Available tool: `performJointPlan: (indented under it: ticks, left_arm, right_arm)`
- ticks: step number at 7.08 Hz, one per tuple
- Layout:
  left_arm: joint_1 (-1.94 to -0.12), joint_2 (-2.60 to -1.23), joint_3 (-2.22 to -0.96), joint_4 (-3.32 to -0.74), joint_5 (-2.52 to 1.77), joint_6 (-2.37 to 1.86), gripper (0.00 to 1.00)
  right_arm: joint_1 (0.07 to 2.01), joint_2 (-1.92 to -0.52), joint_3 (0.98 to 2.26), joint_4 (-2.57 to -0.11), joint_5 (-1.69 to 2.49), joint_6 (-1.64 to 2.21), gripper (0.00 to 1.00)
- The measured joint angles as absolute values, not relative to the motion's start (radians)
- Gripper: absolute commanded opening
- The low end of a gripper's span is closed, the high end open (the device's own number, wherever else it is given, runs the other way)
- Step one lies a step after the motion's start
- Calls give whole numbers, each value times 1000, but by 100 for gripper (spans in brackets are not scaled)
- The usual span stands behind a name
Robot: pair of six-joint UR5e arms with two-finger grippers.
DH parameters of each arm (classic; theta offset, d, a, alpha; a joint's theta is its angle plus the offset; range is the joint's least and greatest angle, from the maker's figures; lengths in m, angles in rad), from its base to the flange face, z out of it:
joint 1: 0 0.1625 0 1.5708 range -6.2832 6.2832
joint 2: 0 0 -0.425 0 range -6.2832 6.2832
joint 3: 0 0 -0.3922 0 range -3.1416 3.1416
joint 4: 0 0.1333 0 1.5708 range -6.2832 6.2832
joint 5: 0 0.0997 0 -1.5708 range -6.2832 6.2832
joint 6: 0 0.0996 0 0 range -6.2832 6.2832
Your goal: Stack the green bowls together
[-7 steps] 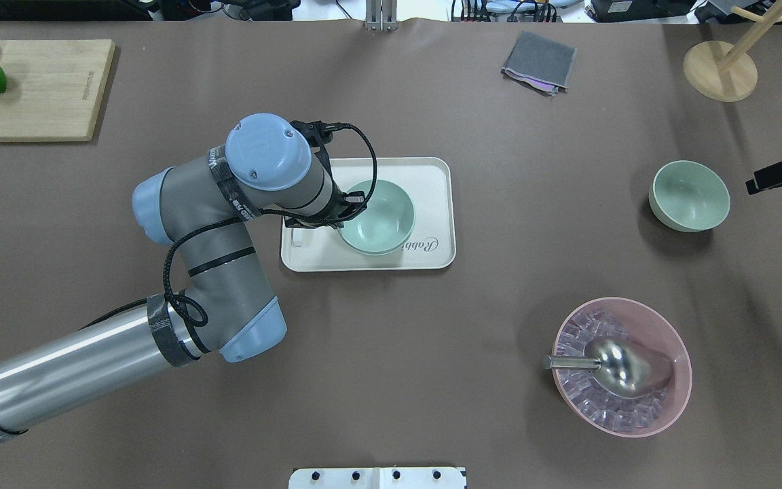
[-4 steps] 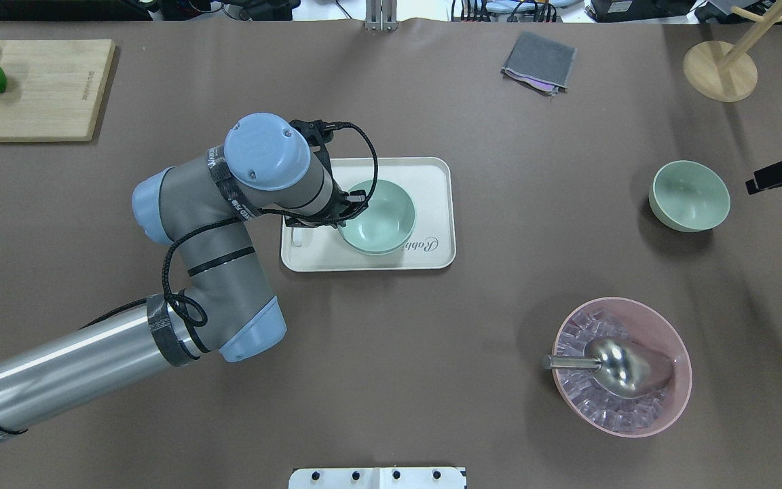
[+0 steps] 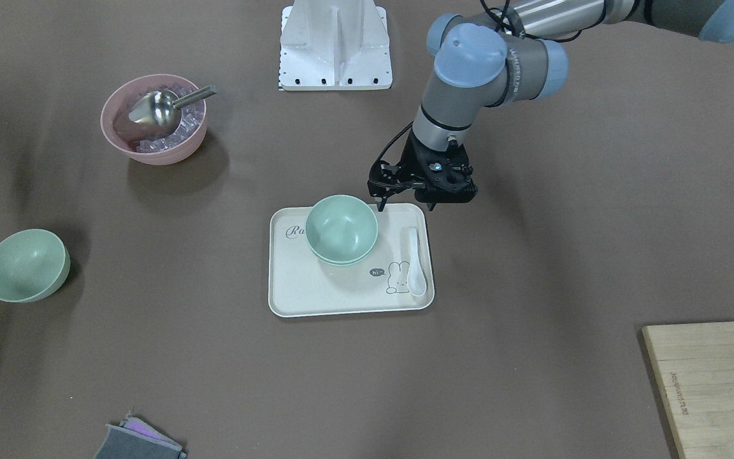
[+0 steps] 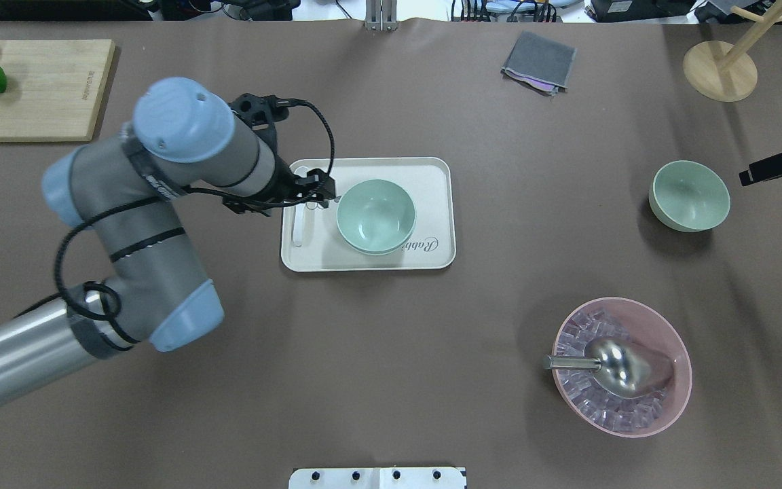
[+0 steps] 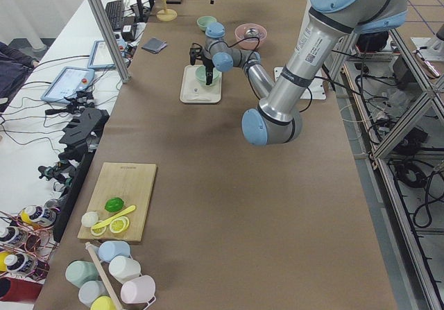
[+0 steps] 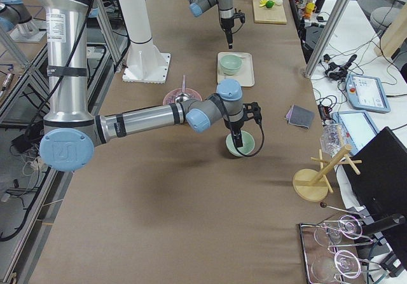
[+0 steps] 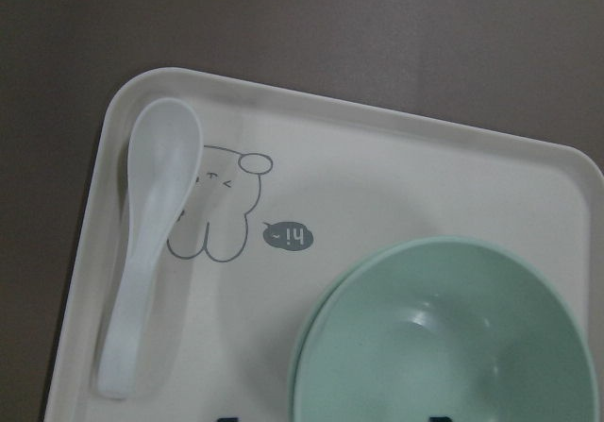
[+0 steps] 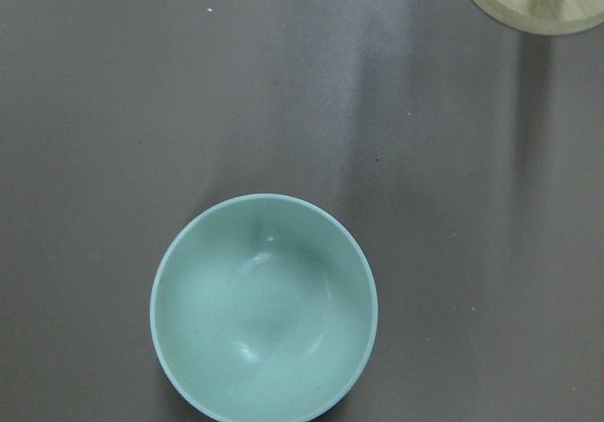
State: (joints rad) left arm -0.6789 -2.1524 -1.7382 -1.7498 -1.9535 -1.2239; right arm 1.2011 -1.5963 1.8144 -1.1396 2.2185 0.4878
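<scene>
My left gripper (image 3: 405,201) hung spread, empty, by the stacked green bowls (image 3: 341,228); my right gripper (image 4: 774,168), open, risked clipping and tipping the lone green bowl (image 4: 690,195).

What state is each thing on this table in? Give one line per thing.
stacked green bowls, two nested, upright on the tray
lone green bowl, upright, empty, off the tray
pink bowl, upright, holding clear cubes and a metal scoop
white spoon, lying flat on the tray
left gripper, open, empty
right gripper, open
</scene>
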Motion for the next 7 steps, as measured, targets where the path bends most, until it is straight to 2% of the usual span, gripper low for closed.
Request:
performJointPlan:
  ticks: [2, 3, 5, 7]
  left_arm:
    - [-839, -1972, -1885, -1635, -2050, -926, 98]
    - [-951, -1881, -1912, -1605, -2102, -722, 98]
    - [-1198, -1715, -1899, -1587, -2180, -299, 98]
    - [-1449, -1619, -1778, -1585, -2273, 110, 98]
  right_arm:
    - [1202, -1601, 1835, -1119, 2223, 487, 100]
    - [1203, -1608, 1838, -1110, 2225, 496, 100]
    - [1204, -1627, 1839, -1096, 2226, 516, 100]
    - [1204, -1638, 1835, -1093, 2224, 518, 100]
